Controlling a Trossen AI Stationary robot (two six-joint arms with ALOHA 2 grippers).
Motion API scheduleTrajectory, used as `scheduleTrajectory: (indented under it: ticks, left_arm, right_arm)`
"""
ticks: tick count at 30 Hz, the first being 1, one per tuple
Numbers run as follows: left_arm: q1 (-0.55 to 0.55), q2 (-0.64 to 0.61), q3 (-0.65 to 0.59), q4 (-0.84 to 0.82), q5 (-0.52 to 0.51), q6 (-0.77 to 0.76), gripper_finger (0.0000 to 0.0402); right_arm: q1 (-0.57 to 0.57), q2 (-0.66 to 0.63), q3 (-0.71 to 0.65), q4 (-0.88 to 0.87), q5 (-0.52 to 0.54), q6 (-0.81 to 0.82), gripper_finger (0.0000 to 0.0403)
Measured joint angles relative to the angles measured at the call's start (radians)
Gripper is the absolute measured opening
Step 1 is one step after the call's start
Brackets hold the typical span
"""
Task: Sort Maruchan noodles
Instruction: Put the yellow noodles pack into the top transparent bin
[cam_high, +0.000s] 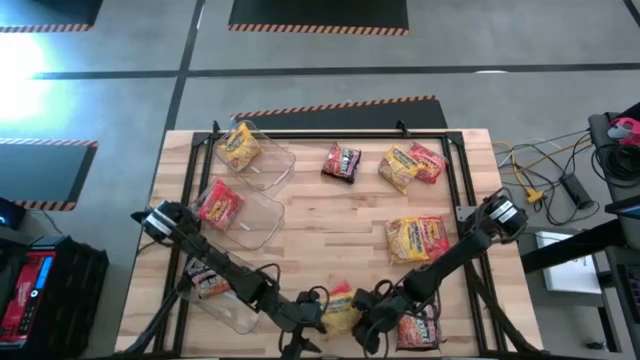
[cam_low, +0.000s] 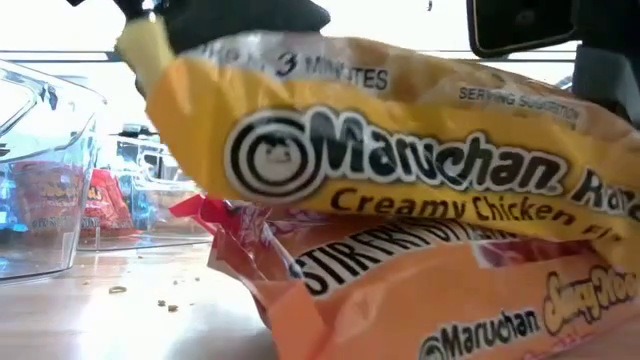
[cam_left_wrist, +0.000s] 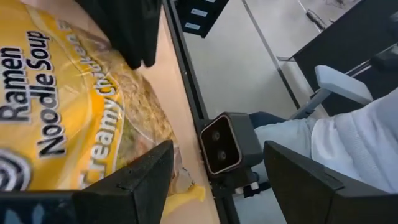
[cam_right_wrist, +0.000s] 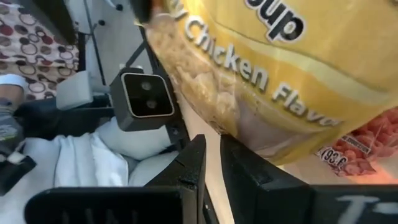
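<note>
yellow packet (cam_low: 400, 150): "maruchan", "creamy chicken", "3 minutes".

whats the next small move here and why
Probably the left gripper should close on the yellow Creamy Chicken packet: its fingers stand open beside the packet at the table's near edge, while the right gripper is shut and holds the packet.
</note>
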Motion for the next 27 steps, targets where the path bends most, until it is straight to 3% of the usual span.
scheduleTrajectory:
  ticks: [8, 19, 27]
  left_arm:
    - [0.0, -0.066, -0.001, -0.014, 0.0, 0.052, 0.0233]
    - [0.005, -0.102, -0.001, -0.077, -0.117, 0.087, 0.0233]
    - [0.015, -0.155, -0.001, -0.226, -0.308, 0.115, 0.0233]
  right_arm:
    - [0.0, 0.003, -0.002, -0.089, 0.018, -0.009, 0.0043]
    - [-0.001, 0.003, -0.002, -0.089, 0.08, -0.057, 0.0043]
    - [-0.003, 0.003, -0.002, -0.106, 0.11, -0.078, 0.0043]
